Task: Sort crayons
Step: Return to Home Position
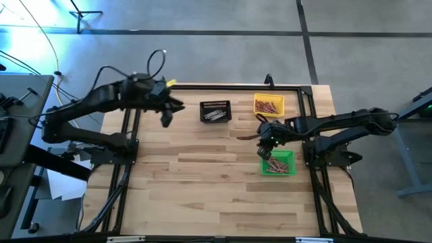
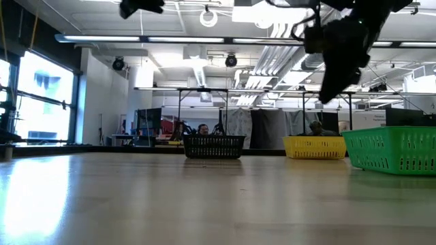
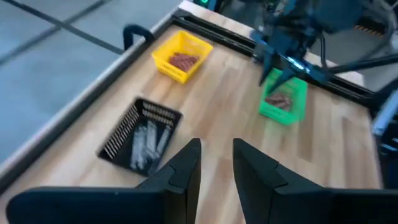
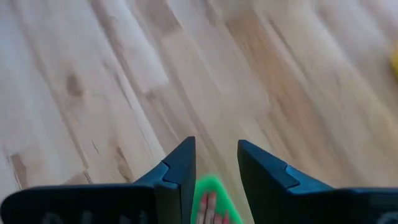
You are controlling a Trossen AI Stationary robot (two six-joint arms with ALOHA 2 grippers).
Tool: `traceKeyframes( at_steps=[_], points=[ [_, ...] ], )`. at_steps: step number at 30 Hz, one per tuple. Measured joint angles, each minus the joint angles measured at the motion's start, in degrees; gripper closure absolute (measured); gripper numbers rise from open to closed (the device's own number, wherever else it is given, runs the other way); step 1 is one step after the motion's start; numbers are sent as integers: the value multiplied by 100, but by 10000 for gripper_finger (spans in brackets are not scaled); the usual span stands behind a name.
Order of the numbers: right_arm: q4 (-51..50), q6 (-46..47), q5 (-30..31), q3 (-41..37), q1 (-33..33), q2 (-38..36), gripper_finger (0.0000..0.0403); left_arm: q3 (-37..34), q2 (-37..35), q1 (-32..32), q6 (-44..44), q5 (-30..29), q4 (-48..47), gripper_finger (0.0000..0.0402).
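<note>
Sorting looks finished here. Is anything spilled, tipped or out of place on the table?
Nothing clearly stands out. The black bin, yellow bin and green bin sit upright, each holding crayons of one colour. Only a thin dark streak by the right end effector is too small to identify.

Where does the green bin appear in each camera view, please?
High view: green bin right of centre.
Low view: far right.
Left wrist view: past the black bin, at.
Right wrist view: a corner, framed by the right gripper.
Shared landmark: the yellow bin, in three views.
</note>
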Motion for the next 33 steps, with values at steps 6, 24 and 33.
traceKeyframes(
  at_steps=[6, 24, 33],
  points=[
    [649, -1095, 157, 2, -204, -222, 297, -762, -828, -404, -730, -135, -272, 323],
    [529, -1337, 309, -579, -1287, -3573, 297, -3118, -2824, -1391, -1784, -1163, 448, 323],
    [257, -1217, 552, -579, -1285, -4833, 297, -4042, -3604, -1532, -2297, -1324, 480, 323]
  ],
)
